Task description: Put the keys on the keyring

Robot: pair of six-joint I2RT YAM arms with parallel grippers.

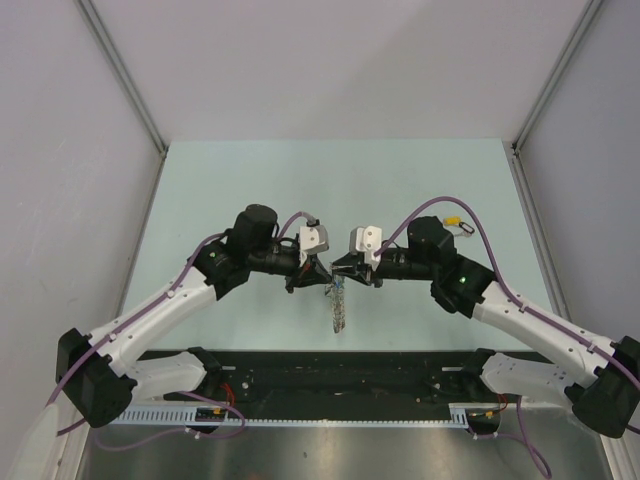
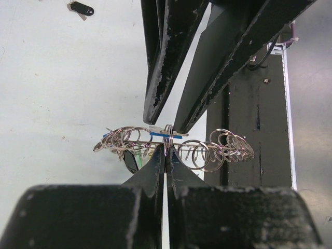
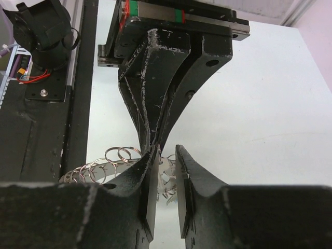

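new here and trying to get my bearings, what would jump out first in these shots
The left tool and right tool meet tip to tip above the middle of the table, with a chain-like metal ring dangling between them. The left one is pinched shut on it, and the right one is slightly open. A yellow-tagged key lies on the table beyond the right arm.

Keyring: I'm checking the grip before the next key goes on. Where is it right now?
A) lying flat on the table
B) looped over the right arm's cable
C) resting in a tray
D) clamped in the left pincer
D: in the left wrist view the left pincer is shut on the keyring, which sticks out to both sides of its tips.
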